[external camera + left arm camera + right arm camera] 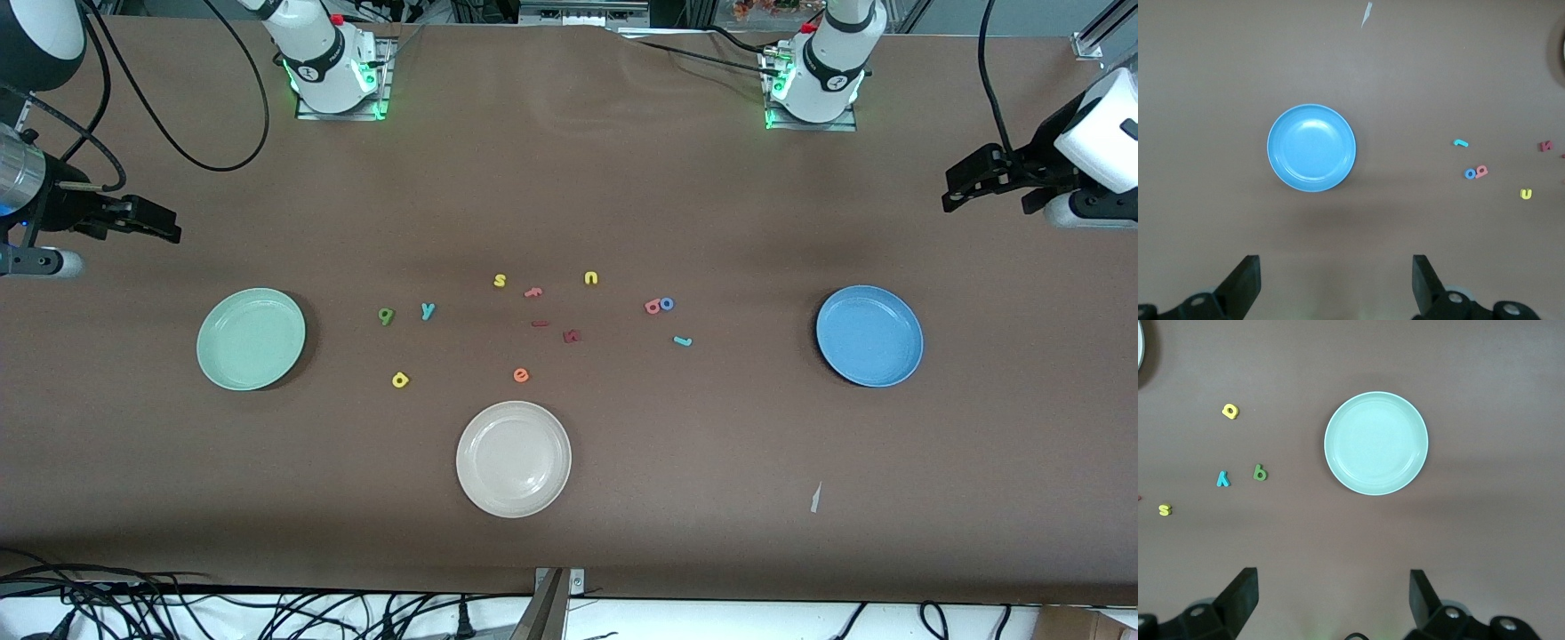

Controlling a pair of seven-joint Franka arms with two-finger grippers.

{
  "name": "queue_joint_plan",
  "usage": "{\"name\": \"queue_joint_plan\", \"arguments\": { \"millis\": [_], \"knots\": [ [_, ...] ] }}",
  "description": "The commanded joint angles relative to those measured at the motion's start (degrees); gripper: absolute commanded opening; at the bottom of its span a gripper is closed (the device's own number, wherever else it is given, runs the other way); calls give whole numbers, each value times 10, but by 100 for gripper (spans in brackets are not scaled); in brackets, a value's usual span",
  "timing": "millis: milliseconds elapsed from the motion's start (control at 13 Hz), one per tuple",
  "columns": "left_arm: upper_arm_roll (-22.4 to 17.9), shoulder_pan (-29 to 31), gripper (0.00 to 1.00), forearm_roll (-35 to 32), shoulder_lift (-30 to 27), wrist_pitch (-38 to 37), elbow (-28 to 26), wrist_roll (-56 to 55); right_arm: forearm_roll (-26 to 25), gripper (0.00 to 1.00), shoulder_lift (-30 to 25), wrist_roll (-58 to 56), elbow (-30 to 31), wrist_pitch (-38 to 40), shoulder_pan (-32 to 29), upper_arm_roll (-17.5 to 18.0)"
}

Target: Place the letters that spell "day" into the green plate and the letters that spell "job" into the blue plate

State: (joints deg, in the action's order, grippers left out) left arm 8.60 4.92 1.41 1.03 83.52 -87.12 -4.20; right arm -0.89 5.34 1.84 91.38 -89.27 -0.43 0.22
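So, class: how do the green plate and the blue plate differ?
The green plate is pale mint; the blue plate is sky blue. The green plate lies toward the right arm's end of the table, the blue plate toward the left arm's. Both are round, alike in size and hold nothing.

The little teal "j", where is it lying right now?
In the front view the teal "j" lies on the table, toward the left arm's end, between the letter cluster and the blue plate. It sits slightly nearer the front camera than the touching pink "b" and blue "o".
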Motion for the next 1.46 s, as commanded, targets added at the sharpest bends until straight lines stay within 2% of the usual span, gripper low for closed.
{"name": "queue_joint_plan", "arguments": {
  "millis": [0, 771, 1079, 1388],
  "knots": [
    [12, -4, 100, -15, 7, -16, 19, -2, 3, 100, -2, -9, -1, 7, 1, -1],
    [12, -5, 100, -6, 5, -10, 13, 4, 2, 100, -2, -5, -1, 7, 2, 0],
    [12, -6, 100, -6, 3, 2, -16, 4, 2, 100, -3, -6, -1, 7, 2, 0],
    [12, -14, 100, 3, -22, 7, -47, 3, 2, 100, -3, -8, -1, 7, 1, 0]
  ]
}}
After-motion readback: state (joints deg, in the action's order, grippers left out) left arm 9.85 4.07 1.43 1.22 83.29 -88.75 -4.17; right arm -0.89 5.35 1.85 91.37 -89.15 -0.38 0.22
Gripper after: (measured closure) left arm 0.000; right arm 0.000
